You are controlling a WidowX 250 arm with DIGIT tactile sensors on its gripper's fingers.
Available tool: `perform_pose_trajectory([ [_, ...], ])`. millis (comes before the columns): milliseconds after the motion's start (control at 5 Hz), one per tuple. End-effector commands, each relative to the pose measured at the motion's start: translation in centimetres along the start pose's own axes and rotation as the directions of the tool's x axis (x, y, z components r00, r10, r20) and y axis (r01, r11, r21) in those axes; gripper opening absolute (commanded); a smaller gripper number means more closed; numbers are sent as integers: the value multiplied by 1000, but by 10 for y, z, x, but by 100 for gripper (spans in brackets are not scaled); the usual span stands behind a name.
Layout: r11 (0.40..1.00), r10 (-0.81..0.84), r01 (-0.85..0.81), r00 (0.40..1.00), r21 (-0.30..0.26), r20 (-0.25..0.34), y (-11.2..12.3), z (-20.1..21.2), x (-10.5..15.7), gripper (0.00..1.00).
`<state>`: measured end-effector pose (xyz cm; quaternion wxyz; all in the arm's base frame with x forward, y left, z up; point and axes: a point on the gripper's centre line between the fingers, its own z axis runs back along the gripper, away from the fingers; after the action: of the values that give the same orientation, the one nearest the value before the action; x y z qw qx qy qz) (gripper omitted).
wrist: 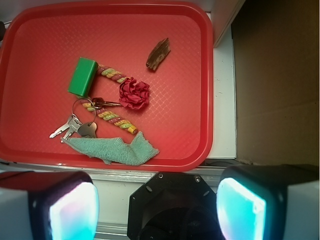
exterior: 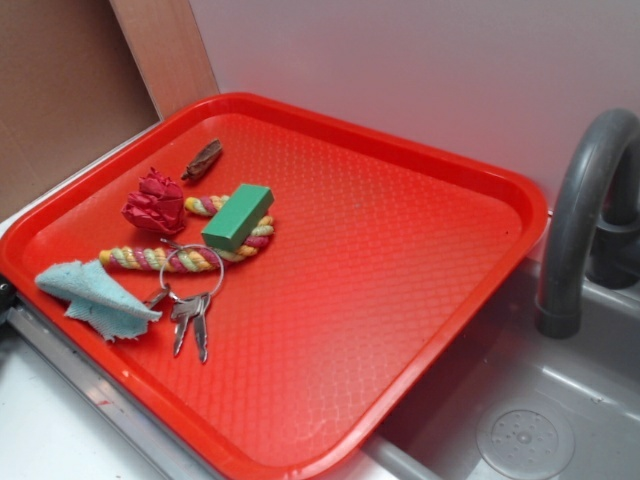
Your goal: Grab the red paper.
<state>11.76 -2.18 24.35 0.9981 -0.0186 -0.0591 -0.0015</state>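
The red paper (exterior: 155, 203) (wrist: 134, 94) is a small dark-red crinkled ball lying on the red tray (exterior: 400, 260) (wrist: 45, 45), next to a braided rope. In the wrist view my gripper (wrist: 157, 210) hangs high above the tray's near rim, well apart from the paper. Its two pale fingers (wrist: 75, 212) stand wide apart with nothing between them. The exterior view does not show the gripper.
On the tray also lie a green block (exterior: 238, 216) (wrist: 82, 76), a multicoloured rope (exterior: 190, 258) (wrist: 112, 116), keys on a ring (exterior: 190, 310) (wrist: 75, 127), a pale blue-green cloth (exterior: 95, 298) (wrist: 117, 148) and a brown wood piece (exterior: 204, 159) (wrist: 158, 53). A grey faucet (exterior: 580, 220) and sink (exterior: 520, 440) lie right.
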Motion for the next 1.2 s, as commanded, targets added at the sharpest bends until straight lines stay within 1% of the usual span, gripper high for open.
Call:
perform_pose_trajectory([
  [0,1000,0,0,1000,0,0,0,0,0,100],
  [200,999,39,-39,999,-12,2,-6,-9,22,100],
  [400,997,70,-69,997,-18,18,-17,-20,43,100],
  [600,999,52,-52,998,-6,22,-31,-47,63,100],
  [800,1000,19,-19,1000,-22,-19,-46,-90,73,100],
  [1000,1000,2,-1,998,14,-63,-56,-127,81,100],
])
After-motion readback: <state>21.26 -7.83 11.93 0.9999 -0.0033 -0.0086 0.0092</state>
